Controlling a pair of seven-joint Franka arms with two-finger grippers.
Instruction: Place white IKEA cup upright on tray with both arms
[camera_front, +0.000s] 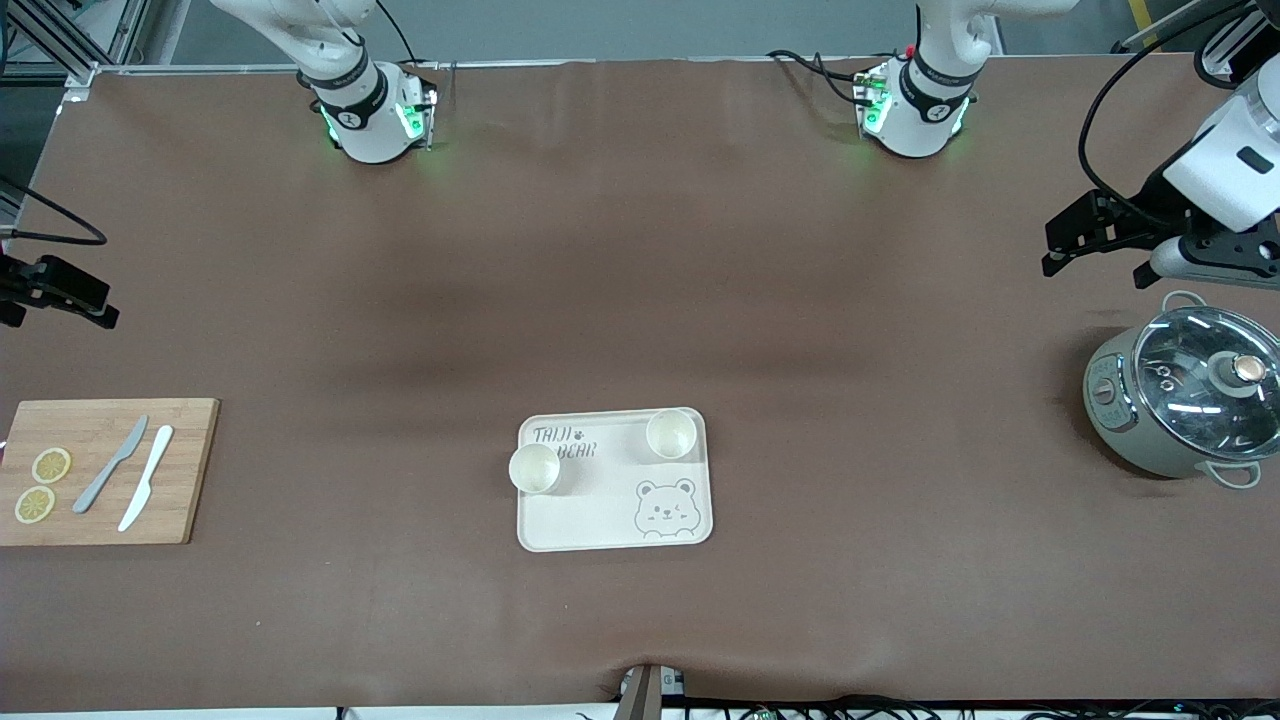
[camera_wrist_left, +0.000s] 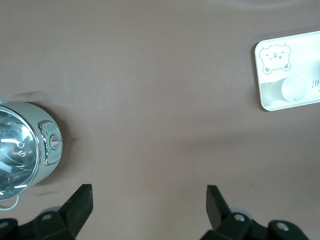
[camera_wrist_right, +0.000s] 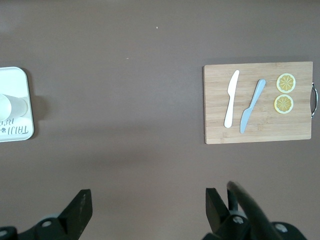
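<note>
The cream tray with a bear drawing lies mid-table, near the front camera. Two white cups stand upright on it: one at the rim toward the right arm's end, the other in the corner toward the left arm's end. The left wrist view shows the tray and one cup. The right wrist view shows the tray and a cup. My left gripper hangs open and empty beside the pot. My right gripper hangs open and empty above the table near the cutting board.
A grey-green pot with a glass lid stands at the left arm's end. At the right arm's end lies a wooden cutting board with two knives and two lemon slices.
</note>
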